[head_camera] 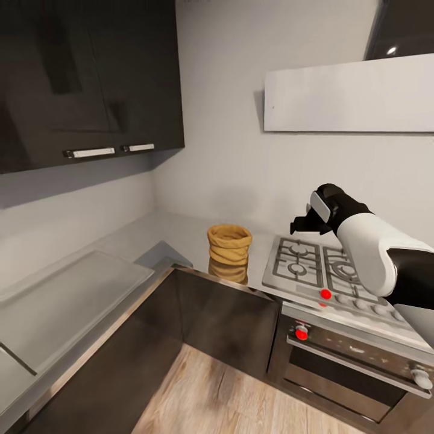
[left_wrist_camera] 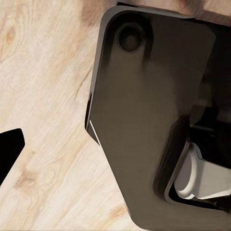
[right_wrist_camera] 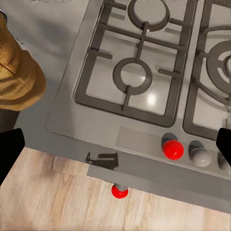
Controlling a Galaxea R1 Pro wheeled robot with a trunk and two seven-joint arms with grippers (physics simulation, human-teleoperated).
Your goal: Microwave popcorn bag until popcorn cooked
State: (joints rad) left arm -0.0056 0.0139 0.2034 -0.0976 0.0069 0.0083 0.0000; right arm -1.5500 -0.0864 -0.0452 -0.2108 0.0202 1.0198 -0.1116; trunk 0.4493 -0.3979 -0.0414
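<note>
Left arm hangs low: its wrist camera looks down at light wood floor [left_wrist_camera: 43, 96] and a dark part of the robot's own body; one black fingertip [left_wrist_camera: 8, 151] shows, the other is cut off, so I cannot tell whether that gripper is spread or closed.

Tan-gold wrinkled cloth popcorn bag [head_camera: 229, 244] stands upright on the thin grey reflective countertop [head_camera: 181, 232], near its front edge, just beside the steel gas hob [head_camera: 313, 265].

Right gripper [head_camera: 304, 224] hovers over the hob, well apart from the bag, fingers spread wide, holding nothing.

Judgement: swing left, descend level, clamp the bag's mid-body, not the soft rim.

Microwave: not located from here.
</note>
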